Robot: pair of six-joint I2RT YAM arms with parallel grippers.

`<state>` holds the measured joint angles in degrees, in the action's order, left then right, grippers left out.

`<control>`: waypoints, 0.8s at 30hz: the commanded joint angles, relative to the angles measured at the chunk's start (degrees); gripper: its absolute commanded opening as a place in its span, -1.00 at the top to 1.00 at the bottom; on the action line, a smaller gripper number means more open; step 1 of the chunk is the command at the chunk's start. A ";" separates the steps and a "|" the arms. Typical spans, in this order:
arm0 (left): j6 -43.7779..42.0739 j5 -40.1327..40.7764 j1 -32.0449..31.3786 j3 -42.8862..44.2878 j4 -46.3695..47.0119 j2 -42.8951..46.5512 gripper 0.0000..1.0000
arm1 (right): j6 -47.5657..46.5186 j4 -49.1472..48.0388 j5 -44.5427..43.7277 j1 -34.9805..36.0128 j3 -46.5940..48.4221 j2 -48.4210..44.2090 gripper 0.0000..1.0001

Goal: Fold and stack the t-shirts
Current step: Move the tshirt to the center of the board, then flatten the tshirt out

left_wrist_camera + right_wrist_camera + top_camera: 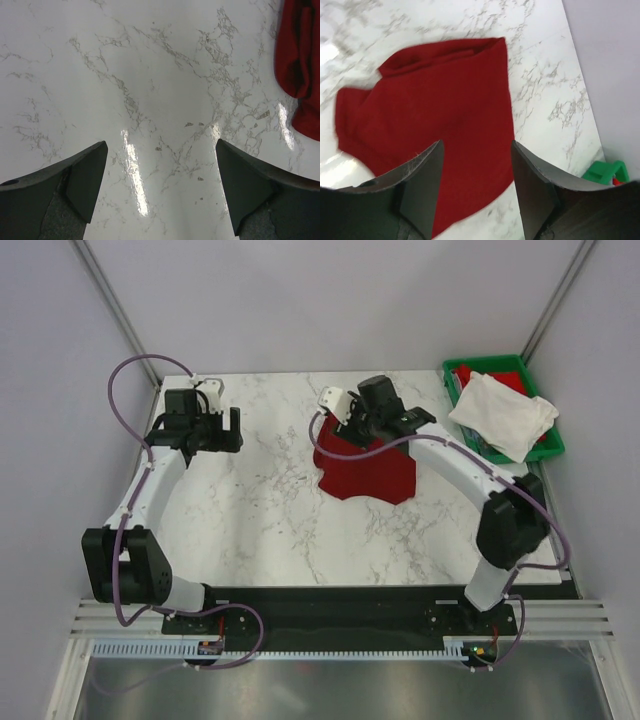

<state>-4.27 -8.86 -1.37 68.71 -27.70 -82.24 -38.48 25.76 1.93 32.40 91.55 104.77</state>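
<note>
The dark red t-shirt [368, 472] lies partly folded and rumpled on the marble table, right of centre. It covers the middle of the right wrist view [435, 100] and shows at the right edge of the left wrist view [297, 55]. The off-white t-shirt [503, 412] lies crumpled in the green bin. My right gripper [352, 428] hovers over the red shirt's far edge, open and empty, jaws spread above the cloth [476, 147]. My left gripper [234, 430] is open and empty over bare table at the far left [161, 150], well apart from the red shirt.
The green plastic bin [548, 445] stands at the table's far right corner, with something red under the white shirt; its corner shows in the right wrist view [602, 170]. Bare marble table [260, 510] lies between the arms. Grey walls close in on both sides.
</note>
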 commanded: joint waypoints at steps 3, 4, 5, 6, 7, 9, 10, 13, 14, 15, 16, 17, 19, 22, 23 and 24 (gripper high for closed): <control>-1.62 -0.63 -0.13 -1.47 0.90 0.85 -0.90 | -6.17 3.33 7.47 3.63 -18.98 -12.92 -0.19; -1.79 -1.59 -0.13 -1.56 0.90 0.76 -0.87 | -6.60 3.33 7.82 4.42 -21.30 -13.36 -0.15; -1.88 -1.94 -0.13 -1.65 0.81 0.59 -0.83 | -6.70 3.25 7.91 4.95 -24.98 -13.45 -0.12; -1.97 -2.12 -0.13 -1.91 0.81 0.41 -0.82 | -6.61 2.38 7.82 5.12 -26.49 -13.37 -0.09; -2.23 -2.38 -0.13 -2.00 0.81 0.32 -0.81 | -6.43 1.67 7.56 5.74 -27.55 -12.84 -0.08; -2.67 -2.39 -0.13 -2.17 0.55 0.32 -0.75 | -5.21 -0.26 6.94 5.92 -28.96 -12.05 -0.04; -2.76 -2.47 -0.13 -2.17 0.55 0.24 -0.75 | -4.85 -0.88 6.86 6.00 -28.97 -11.26 -0.03; -2.85 -2.74 -0.04 -2.44 0.28 0.06 -0.72 | -4.06 -3.17 7.20 6.09 -28.27 -9.59 -0.01; -2.76 -2.83 -0.13 -2.52 0.28 0.06 -0.72 | -4.06 -3.52 7.38 6.18 -27.40 -8.98 -0.01; -2.67 -3.00 -0.13 -2.44 0.28 -0.20 -0.72 | -4.06 -3.87 7.30 6.36 -26.78 -7.67 -0.01; -2.58 -3.09 -0.13 -2.44 0.28 -0.38 -0.72 | -3.97 -3.79 7.38 6.62 -26.25 -6.87 -0.01; -2.50 -3.09 -0.13 -2.44 0.28 -0.55 -0.72 | -3.97 -3.79 7.30 6.71 -25.11 -6.25 -0.01; -2.41 -3.18 -0.13 -2.35 0.28 -0.47 -0.73 | -3.88 -3.87 7.29 6.80 -24.05 -4.32 -0.02; -2.76 -2.83 -0.13 -2.70 0.19 -0.29 -0.74 | -3.80 -4.14 7.73 7.23 -22.38 -2.12 -0.01; -2.85 -2.57 -0.13 -2.88 0.19 -0.12 -0.75 | -3.54 -4.05 7.99 7.24 -21.42 -1.59 -0.01; -3.02 -2.30 -0.13 -3.14 0.11 -0.12 -0.75 | -3.36 -4.05 8.35 7.67 -21.06 -0.80 -0.01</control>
<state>-5.06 -10.70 -1.37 66.02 -27.75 -82.74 -42.61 23.18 7.97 39.31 67.48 102.21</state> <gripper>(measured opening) 0.870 0.509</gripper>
